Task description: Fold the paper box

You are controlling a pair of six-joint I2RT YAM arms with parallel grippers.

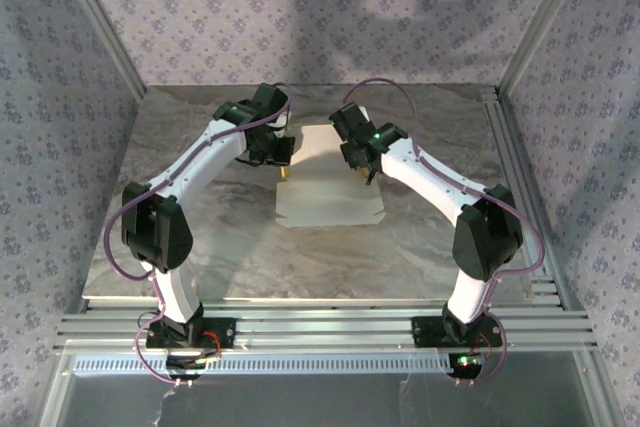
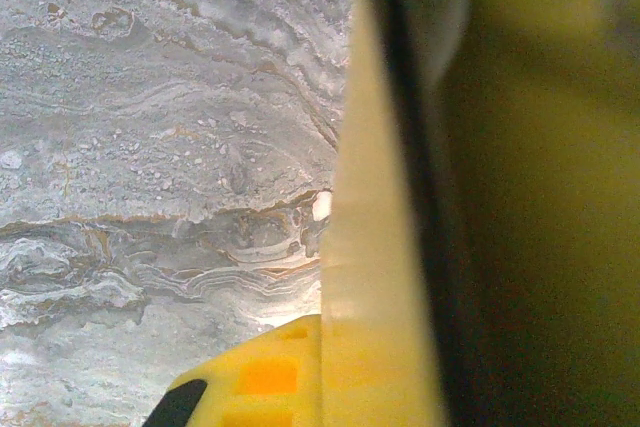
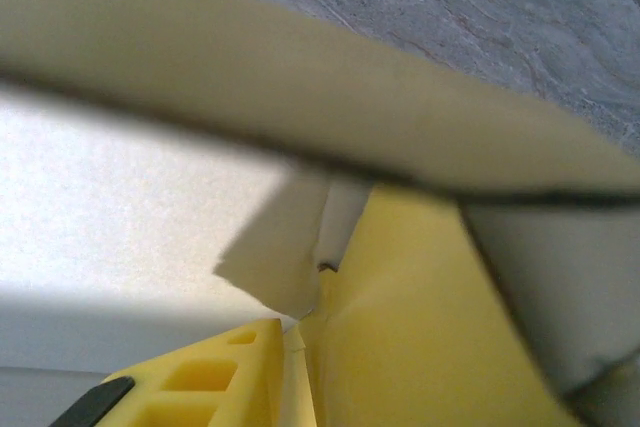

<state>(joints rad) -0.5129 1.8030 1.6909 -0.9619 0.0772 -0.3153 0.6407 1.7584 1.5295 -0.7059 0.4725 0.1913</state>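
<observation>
On marbled table [image 1: 420,237] (floral walls [image 1: 300,7] around), paper box [image 1: 325,202] — left tool [image 1: 283,171], right tool [image 1: 368,178] at it, closure unclear

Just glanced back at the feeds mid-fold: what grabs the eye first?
The paper box, a white sheet lying mid-table, with the left gripper and right gripper at its left and right sides. In both wrist views its yellow side crowds the lens, a raised flap standing over the marble table.
</observation>
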